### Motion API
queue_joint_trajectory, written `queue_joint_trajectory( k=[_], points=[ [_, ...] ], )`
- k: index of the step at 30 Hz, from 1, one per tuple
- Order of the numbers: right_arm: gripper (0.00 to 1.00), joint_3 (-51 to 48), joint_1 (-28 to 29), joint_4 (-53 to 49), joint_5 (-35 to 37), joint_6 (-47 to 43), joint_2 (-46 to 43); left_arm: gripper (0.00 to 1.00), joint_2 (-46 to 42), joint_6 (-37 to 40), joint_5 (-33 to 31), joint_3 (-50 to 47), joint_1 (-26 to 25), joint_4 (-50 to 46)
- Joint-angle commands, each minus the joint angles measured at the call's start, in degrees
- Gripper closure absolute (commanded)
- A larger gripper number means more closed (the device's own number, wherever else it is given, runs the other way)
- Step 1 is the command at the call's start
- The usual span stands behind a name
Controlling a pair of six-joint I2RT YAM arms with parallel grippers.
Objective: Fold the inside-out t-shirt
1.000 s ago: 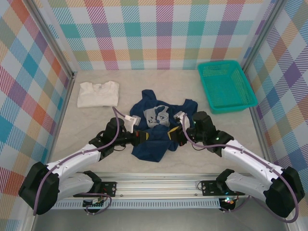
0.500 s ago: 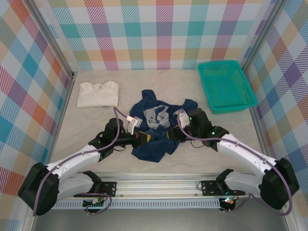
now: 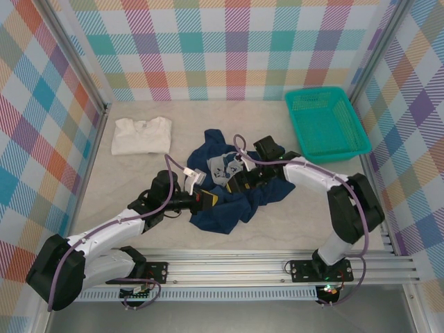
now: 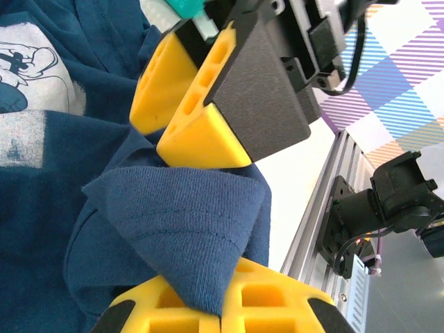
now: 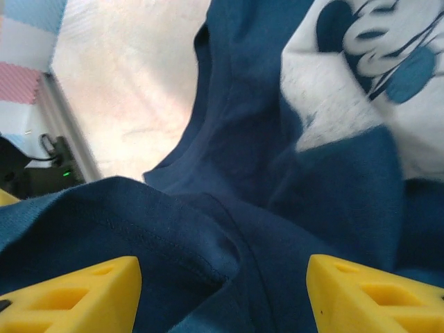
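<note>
Inside-out t-shirt [image 4: 182, 220] fold between left fingers [image 4: 277, 309]

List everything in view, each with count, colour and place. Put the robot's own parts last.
dark navy blue cloth t-shirt: one, navy with a pale print, crumpled at the table's middle
cream folded cloth shirt: one, cream, far left of the table
teal plastic mesh basket: one, teal, far right corner
beige table top: one, beige, under everything
plaid walls: three sides, multicoloured, around the table
left hand: one, yellow fingers, shut on a fold of the t-shirt
right hand: one, yellow fingers, open over the t-shirt
</note>
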Motion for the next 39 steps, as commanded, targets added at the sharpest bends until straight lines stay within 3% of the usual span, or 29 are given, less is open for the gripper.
queue_joint_trajectory(
  k=[1, 2, 7, 12, 17, 20, 25, 29, 34, 39],
  points=[
    [0.39, 1.01, 0.29, -0.64, -15.48, -0.01, 2.18, 1.0, -1.66, 1.85, -0.23, 0.68, -0.1, 0.09],
    [0.42, 0.41, 0.24, 0.64, -16.89, 0.73, 2.29, 1.0, -1.82, 2.0, -0.83, 0.68, -0.09, -0.19],
    [0.81, -1.58, 0.25, 3.47, -17.97, 3.43, 0.44, 1.0, -2.86, 2.12, -3.67, 0.16, -0.1, -1.6],
    [0.98, -2.63, -0.17, 4.38, -8.5, 4.24, -6.06, 1.0, -2.59, 1.89, -4.43, -0.22, -0.1, -1.57],
    [0.99, -5.66, -0.19, 7.33, 2.14, 4.4, -13.64, 1.0, -2.01, 1.85, -5.88, 0.26, -0.08, -2.07],
    [1.0, -10.1, -0.11, 12.71, 6.36, 5.35, -18.85, 1.0, -0.95, 0.96, -12.26, 1.82, -0.1, -4.61],
    [1.0, -15.98, 0.68, 22.55, 12.01, 9.2, -24.64, 0.81, 3.37, -0.88, -19.31, 6.63, -0.1, -8.91],
    [1.0, -16.81, 3.49, 24.84, 17.78, 8.63, -25.92, 0.64, 3.69, -1.2, -20.35, 7.71, -0.71, -9.25],
    [1.0, -16.48, 4.62, 26.02, 18.16, 8.62, -25.48, 0.43, 3.05, 0.66, -22.38, 9.57, -4.67, -10.22],
    [1.0, -16.72, 5.11, 26.7, 17.46, 8.62, -25.57, 0.33, 8.21, 2.17, -28.58, 13.04, -5.47, -10.36]
  ],
)
